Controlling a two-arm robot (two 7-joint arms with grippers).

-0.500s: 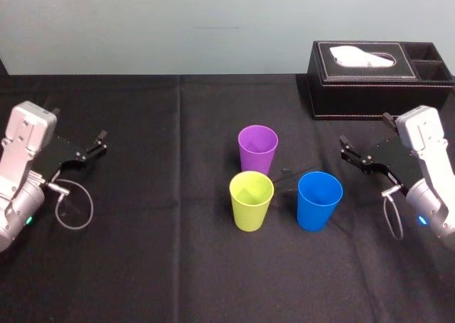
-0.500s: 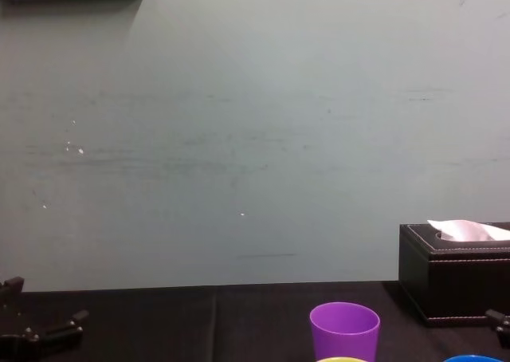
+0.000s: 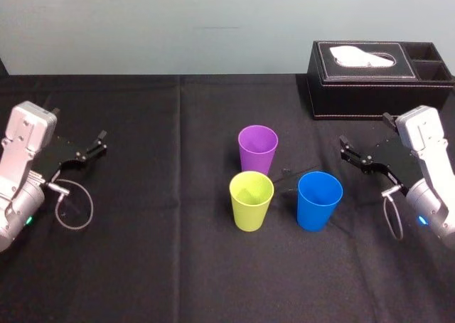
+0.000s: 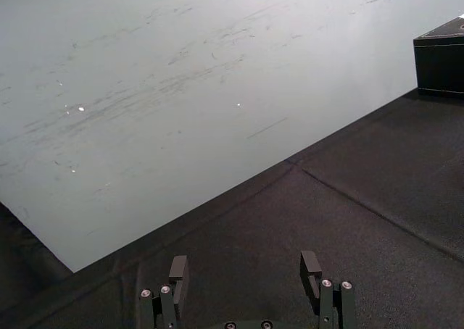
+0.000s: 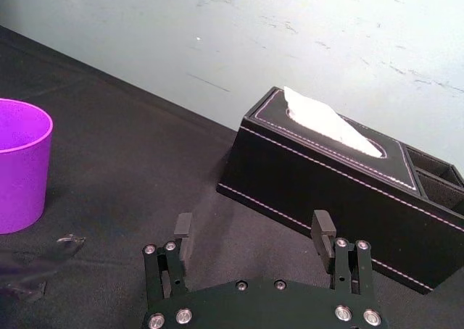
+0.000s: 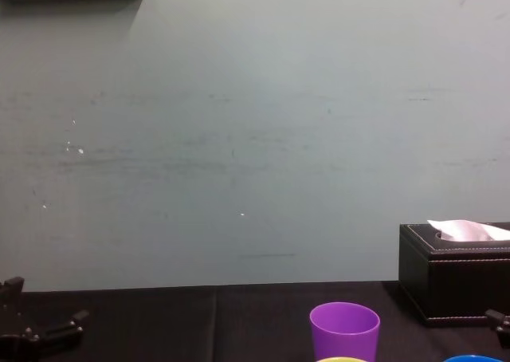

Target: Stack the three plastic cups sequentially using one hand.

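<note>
- Well, the three cups stand upright and mouth-up near the middle of the black-clothed table [image 3: 156, 252], none nested in another.
- Taking that cluster as a dial, the purple cup [image 3: 257, 148] sits at 12 o'clock, the yellow-green cup [image 3: 251, 200] at about 7, just in front of it, and the blue cup [image 3: 319, 200] at about 4, a little apart from the other two.
- Something small and clear, possibly a scrap of plastic [image 3: 288, 174], lies between purple and blue; I can't make it out properly.
- The left gripper [image 3: 99, 142] hangs well out at 9 o'clock, jaws spread wide and holding nothing.
- The right gripper [image 3: 345, 148] sits at 3 o'clock, near the blue cup but not touching it, jaws likewise apart and empty.
- A black tissue box [image 3: 370, 81] stands at about 2 o'clock by the wall, with a white tissue poking out.
</note>
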